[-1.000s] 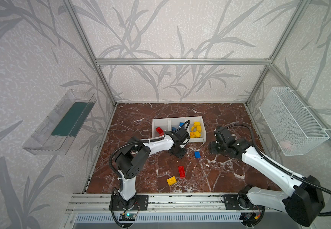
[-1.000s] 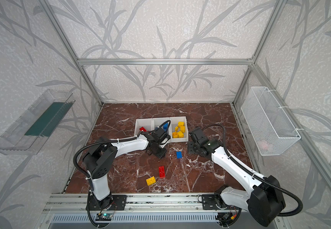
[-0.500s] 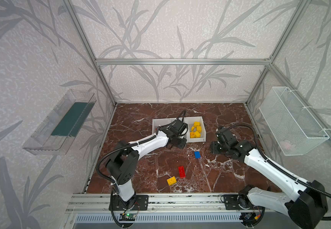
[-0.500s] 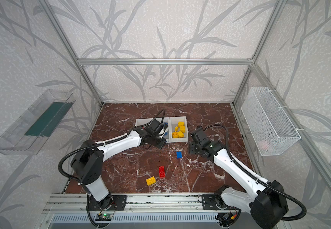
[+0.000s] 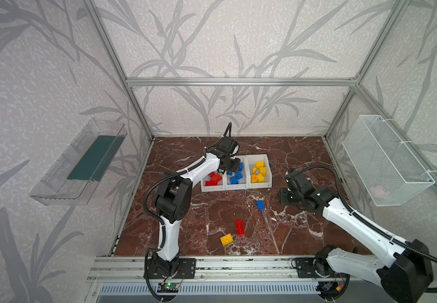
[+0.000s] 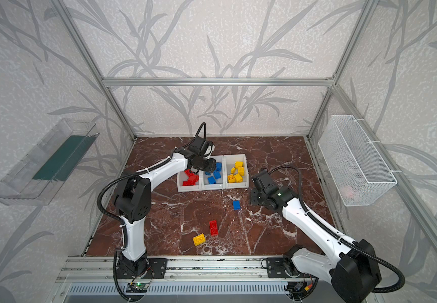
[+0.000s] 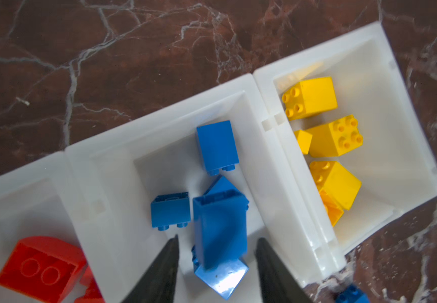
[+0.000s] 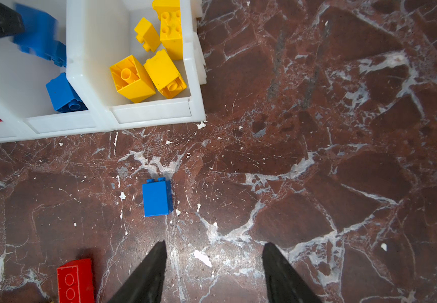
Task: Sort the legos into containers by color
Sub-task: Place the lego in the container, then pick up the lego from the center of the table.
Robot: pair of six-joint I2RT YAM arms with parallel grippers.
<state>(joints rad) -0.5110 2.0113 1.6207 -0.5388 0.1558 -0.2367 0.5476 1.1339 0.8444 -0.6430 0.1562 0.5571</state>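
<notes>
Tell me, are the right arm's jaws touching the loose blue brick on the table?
Apart. The right wrist view shows bare marble between the right arm's open jaws and the blue brick.

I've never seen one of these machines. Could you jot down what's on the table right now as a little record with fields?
containers: row of three white plastic bins, holding red, blue and yellow bricks, one colour each
left gripper: open above the middle bin; a blue rectangular brick lies between its jaws with gaps on both sides
right gripper: open, empty, over the marble-patterned tabletop
loose on table: small blue brick, long red brick, yellow brick
left to sort: those three
</notes>
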